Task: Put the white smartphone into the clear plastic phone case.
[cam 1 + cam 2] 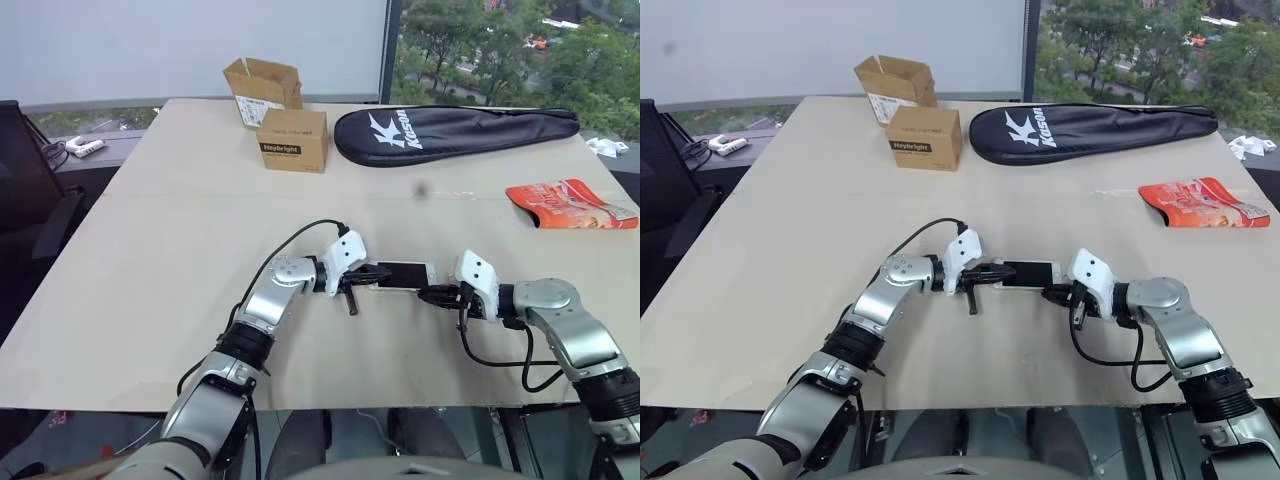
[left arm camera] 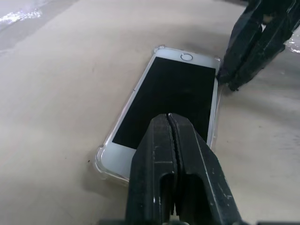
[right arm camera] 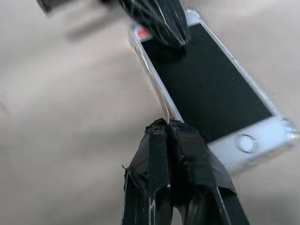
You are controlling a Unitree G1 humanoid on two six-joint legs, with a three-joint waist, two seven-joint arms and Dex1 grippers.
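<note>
- One white smartphone (image 2: 164,98) sits screen-up inside the clear plastic phone case (image 2: 104,164); the case's transparent rim and bumper corners frame it all round, and both lie flat on the table (image 1: 180,230).
- Two cardboard boxes (image 1: 292,140) stand at about 11 o'clock from the phone, the rear one with flaps open and its contents not visible; a black racket bag (image 1: 455,130) lies at 1 o'clock and an orange snack pouch (image 1: 568,204) at 2 o'clock.
- The left gripper (image 1: 365,276) reaches in from 9 o'clock, fingers pressed together holding nothing, tips over the phone's near end.
- The right gripper (image 1: 436,296) comes from 3 o'clock, likewise closed and empty, tips at the case's edge by the home-button end.
- The phone's long axis runs from 9 to 3 o'clock, home button towards 3.
</note>
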